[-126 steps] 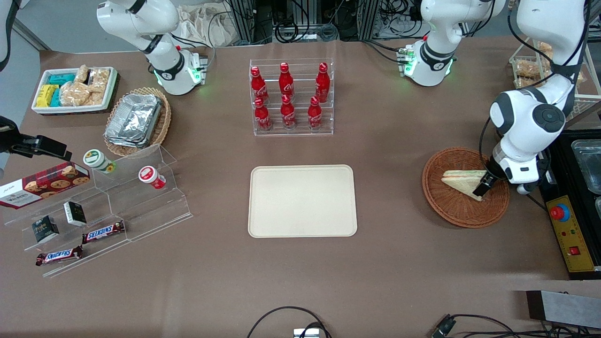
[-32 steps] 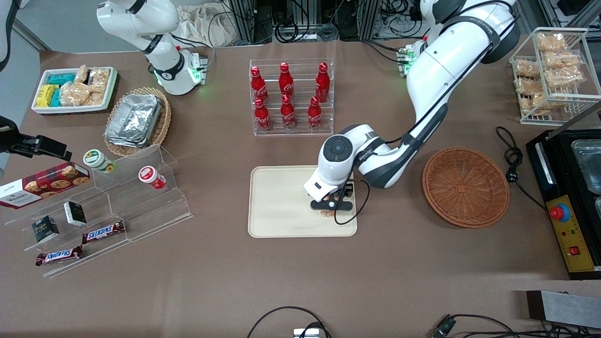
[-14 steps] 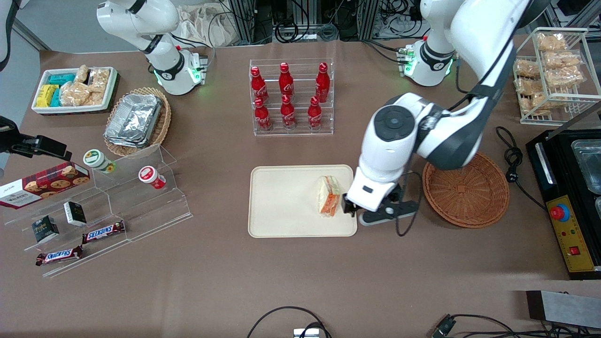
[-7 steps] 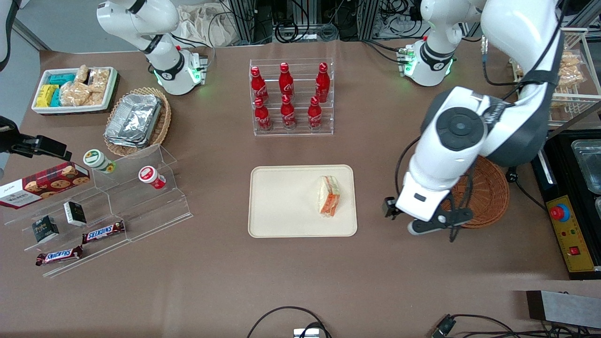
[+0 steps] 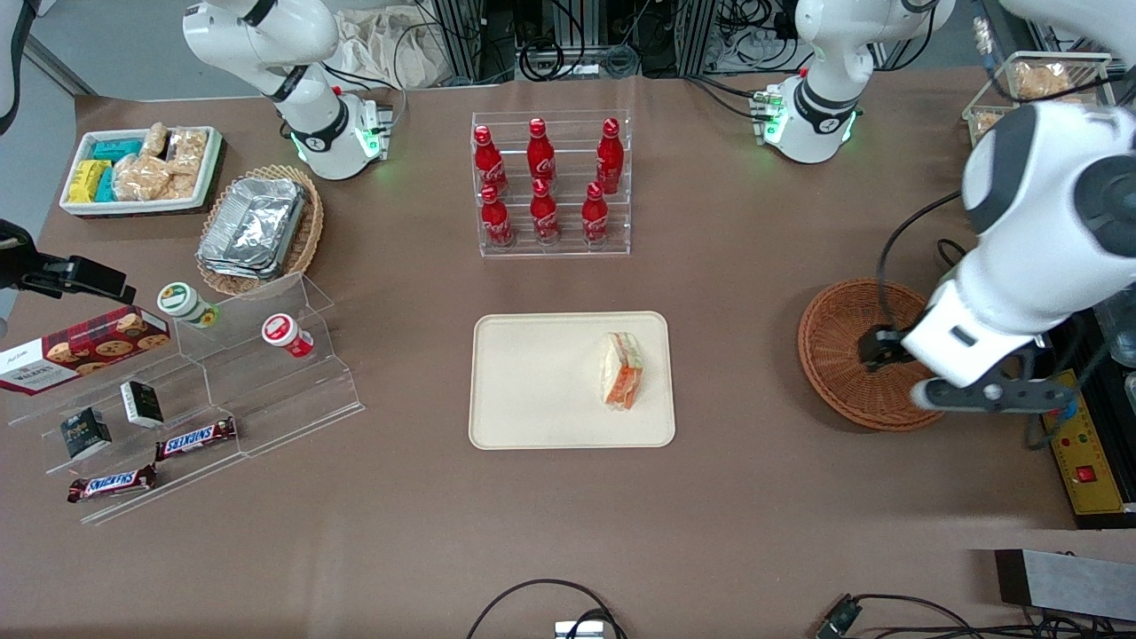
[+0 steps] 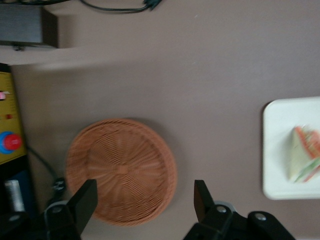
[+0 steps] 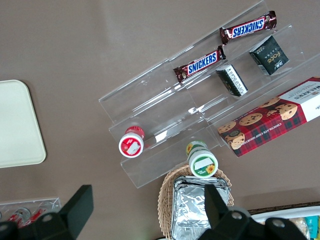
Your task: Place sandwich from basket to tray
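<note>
Cream-beige tray sits mid-bench and carries the sandwich near its three o'clock edge, long axis twelve to six; we judge the placing done; wicker basket lies empty toward the working arm's end; our tool hovers above it, jaws spread wide, holding nothing, sandwich well apart; brown bench offers room.

Reddish-brown woven basket, cream tray, pale sandwich with orange-red and green filling.
</note>
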`<state>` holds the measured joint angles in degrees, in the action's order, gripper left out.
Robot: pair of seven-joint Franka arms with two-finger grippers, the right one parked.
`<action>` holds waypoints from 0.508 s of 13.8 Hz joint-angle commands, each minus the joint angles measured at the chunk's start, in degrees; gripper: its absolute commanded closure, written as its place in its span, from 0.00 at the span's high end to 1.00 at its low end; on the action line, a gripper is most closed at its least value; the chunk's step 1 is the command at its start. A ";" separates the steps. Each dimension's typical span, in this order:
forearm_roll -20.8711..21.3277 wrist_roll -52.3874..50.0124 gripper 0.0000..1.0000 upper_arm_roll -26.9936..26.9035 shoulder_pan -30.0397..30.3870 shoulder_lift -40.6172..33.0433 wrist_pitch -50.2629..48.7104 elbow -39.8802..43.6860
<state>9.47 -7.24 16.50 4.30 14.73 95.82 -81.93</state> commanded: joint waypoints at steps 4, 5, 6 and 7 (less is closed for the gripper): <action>-4.54 9.09 1.00 -6.21 0.01 -11.02 -3.18 -7.10; -4.55 9.17 1.00 -6.31 0.01 -12.17 -3.88 -7.11; -4.29 9.26 1.00 -6.31 0.01 -13.05 -5.01 -7.11; -4.11 9.26 1.00 -6.31 0.09 -14.01 -5.90 -7.11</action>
<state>6.13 0.99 10.43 4.31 4.29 91.16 -86.72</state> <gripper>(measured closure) 0.000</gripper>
